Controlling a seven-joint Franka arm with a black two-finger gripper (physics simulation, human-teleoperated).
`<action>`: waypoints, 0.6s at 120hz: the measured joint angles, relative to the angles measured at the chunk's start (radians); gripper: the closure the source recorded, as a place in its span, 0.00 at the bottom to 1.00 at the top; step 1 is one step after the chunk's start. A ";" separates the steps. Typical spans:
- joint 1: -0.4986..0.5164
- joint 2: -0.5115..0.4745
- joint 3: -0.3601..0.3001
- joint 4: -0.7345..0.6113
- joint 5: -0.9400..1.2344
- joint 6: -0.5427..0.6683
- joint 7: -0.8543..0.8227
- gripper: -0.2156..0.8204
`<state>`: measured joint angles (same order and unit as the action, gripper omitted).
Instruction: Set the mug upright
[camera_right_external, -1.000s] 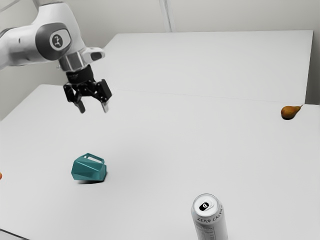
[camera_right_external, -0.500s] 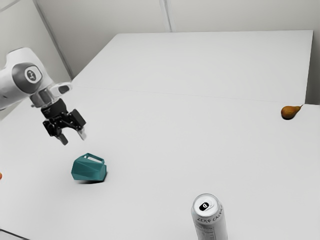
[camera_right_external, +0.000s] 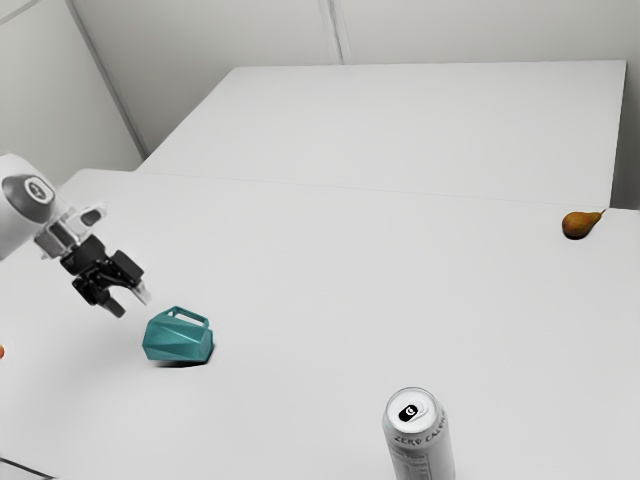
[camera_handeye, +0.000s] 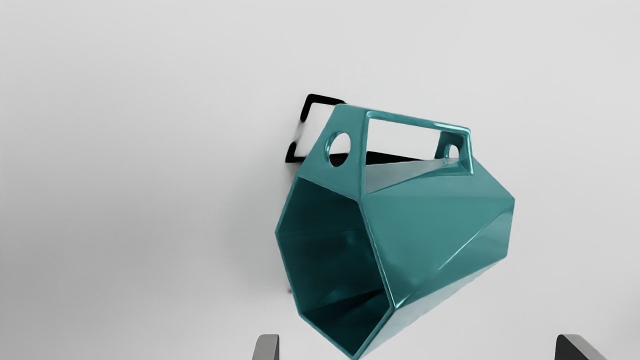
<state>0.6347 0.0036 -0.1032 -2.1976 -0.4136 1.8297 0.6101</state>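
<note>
End effector (camera_right_external: 131, 303) lower than before, fingers wide apart, holding nothing. Exterior view clock: upright can (camera_right_external: 422, 450), 5 o'clock; mug (camera_right_external: 178, 340) on its side, 8; pear (camera_right_external: 577, 225), 3; all on white surface (camera_right_external: 300, 300). Pale room wall (camera_right_external: 200, 30) beyond, 12.

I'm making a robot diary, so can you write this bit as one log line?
gripper: open, near mug | mug: on its side, handle up | can: upright | task: not done
</note>
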 joint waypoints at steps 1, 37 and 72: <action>0.003 0.003 0.000 0.001 -0.002 0.000 0.004 0.21; 0.046 0.112 0.000 0.041 -0.063 -0.041 0.127 0.21; 0.045 0.160 -0.004 0.037 -0.148 -0.091 0.212 0.21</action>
<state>0.6799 0.1639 -0.1074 -2.1604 -0.5615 1.7382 0.8219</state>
